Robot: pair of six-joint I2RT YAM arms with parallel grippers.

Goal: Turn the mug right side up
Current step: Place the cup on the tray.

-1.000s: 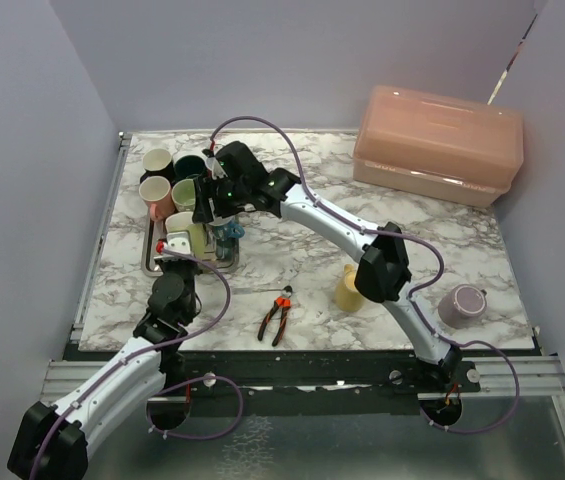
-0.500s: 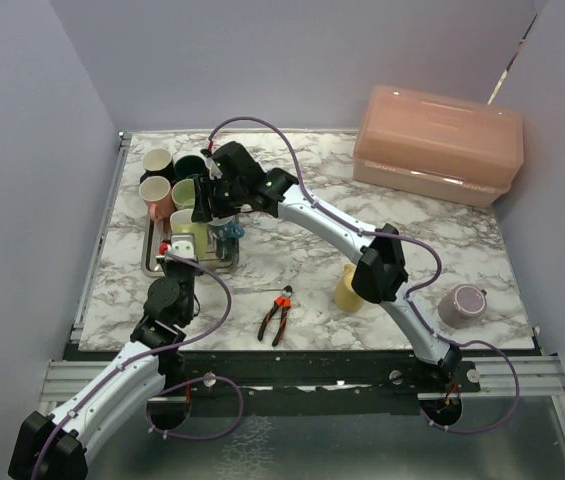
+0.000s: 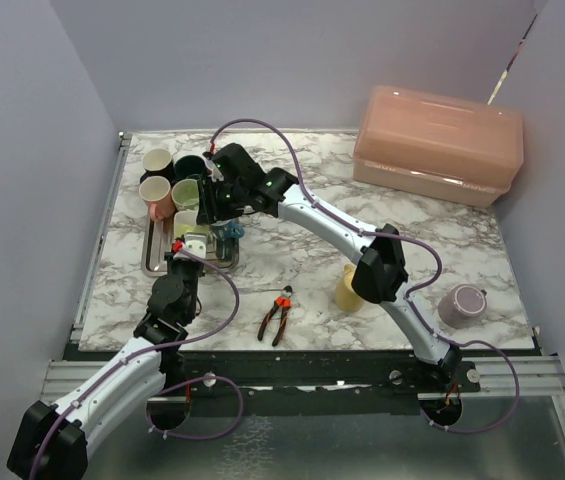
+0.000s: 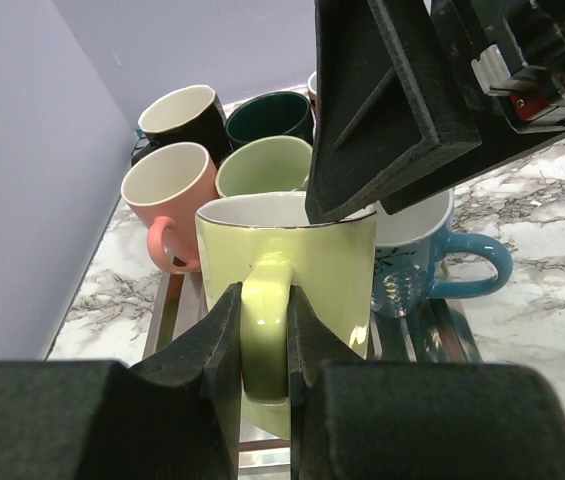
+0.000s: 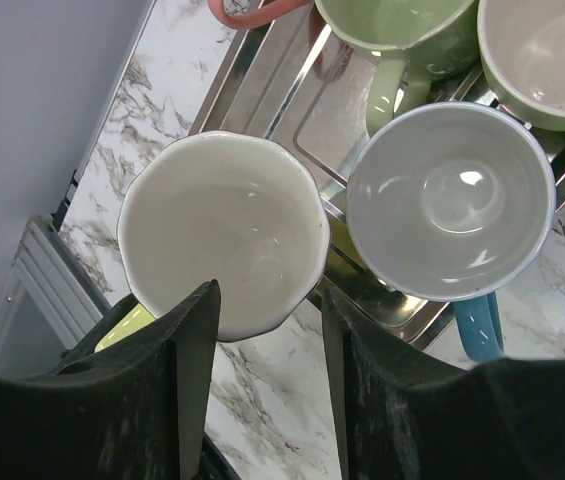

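Note:
The mug (image 4: 332, 265) is yellow-green outside and white inside. It stands upright with its mouth up, just above the front of the metal tray (image 4: 162, 310). My left gripper (image 4: 262, 300) is shut on its handle from the near side. The right gripper (image 5: 267, 295) hangs over the mug (image 5: 224, 232) from above. Its jaws are apart and straddle the rim at the side nearest the blue mug, with one finger (image 5: 197, 340) over the inside and the other outside. In the top view both grippers meet at the tray's front, and they hide most of the mug.
Pink (image 4: 167, 185), light green (image 4: 262, 170), dark teal (image 4: 270, 115), black (image 4: 180, 110) and blue (image 4: 412, 265) mugs crowd the tray right behind and beside the held mug. On the marble table lie pliers (image 3: 278, 315), a yellow cup (image 3: 348, 288), a purple mug (image 3: 462, 305) and a pink box (image 3: 437, 143).
The right gripper's jaws have narrowed around the mug's rim. The left gripper has turned slightly in place with the mug.

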